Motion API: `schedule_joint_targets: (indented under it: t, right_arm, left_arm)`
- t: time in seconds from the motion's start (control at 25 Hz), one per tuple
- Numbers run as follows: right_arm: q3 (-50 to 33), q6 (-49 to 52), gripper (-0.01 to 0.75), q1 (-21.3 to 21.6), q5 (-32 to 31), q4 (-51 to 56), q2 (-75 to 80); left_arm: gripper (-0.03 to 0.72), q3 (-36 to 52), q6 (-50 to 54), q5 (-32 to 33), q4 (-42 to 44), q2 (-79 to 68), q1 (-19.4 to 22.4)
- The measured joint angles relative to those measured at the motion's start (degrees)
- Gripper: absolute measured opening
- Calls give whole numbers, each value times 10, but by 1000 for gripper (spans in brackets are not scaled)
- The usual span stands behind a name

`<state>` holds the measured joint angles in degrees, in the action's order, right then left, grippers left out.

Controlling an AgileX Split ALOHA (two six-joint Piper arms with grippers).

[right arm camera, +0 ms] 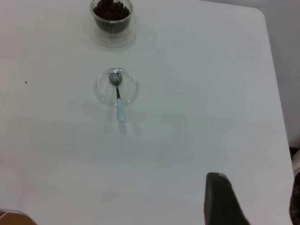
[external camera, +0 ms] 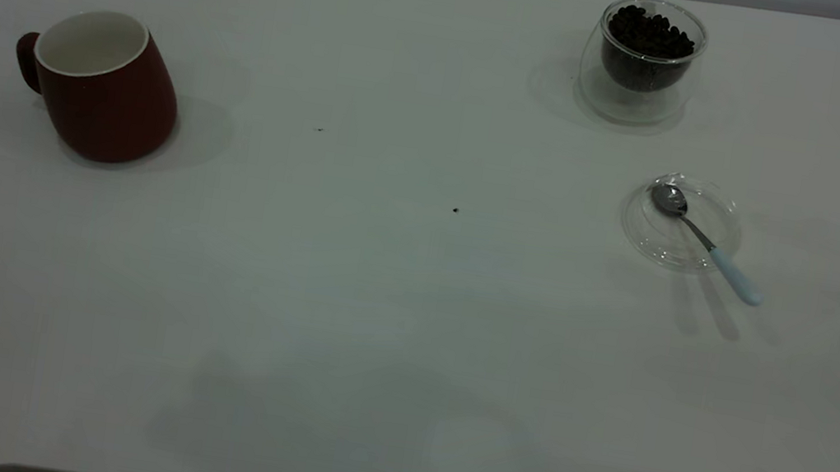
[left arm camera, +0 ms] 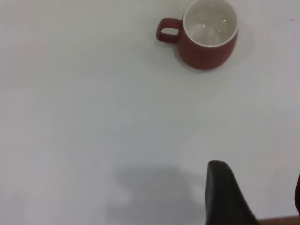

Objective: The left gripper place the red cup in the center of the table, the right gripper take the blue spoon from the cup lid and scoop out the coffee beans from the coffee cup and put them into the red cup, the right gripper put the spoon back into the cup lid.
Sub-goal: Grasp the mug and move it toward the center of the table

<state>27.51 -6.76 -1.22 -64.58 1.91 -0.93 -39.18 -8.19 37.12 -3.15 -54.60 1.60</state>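
Carrying everything: the table (external camera: 389, 331), white, with its middle kept bare, probably as the landing spot for the mug.

Above it, well back from the objects, the left gripper (left arm camera: 258, 169) and the right gripper (right arm camera: 256, 178). On each, fingers partly open with nothing between them, so ready but not yet reaching. Missing from the exterior view entirely; caught only by the wrist views.

Near the left edge, upright and well away from the centre: the red cup (external camera: 107, 89). Not yet moved, so first step still to do. Handle turned toward the left edge. From the left wrist view alone, a look straight down into a white, empty inside.

Close to the far edge, toward the right corner: the coffee cup (external camera: 641, 62), within easy range of the right arm.

Just nearer than it, toward the right edge: the cup lid (external camera: 682, 223), serving as a rest.

In the lid, bowl down, the blue spoon (external camera: 706, 242), pale handle sticking out over the rim, free for grasping.

Heaped inside the glass: the coffee beans (external camera: 650, 33), seen best from the exterior.
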Motion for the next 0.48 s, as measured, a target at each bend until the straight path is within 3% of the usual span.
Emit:
schedule_joint_targets:
  t: [0.28,0.48]
  right_arm:
    - [0,0,391,0,0,0,0]
    - [0,0,391,0,0,0,0]
  left_arm:
    - [396,-153,10,-40,8,-273,0]
    - [391,-245,-19,-19,116,-405,3]
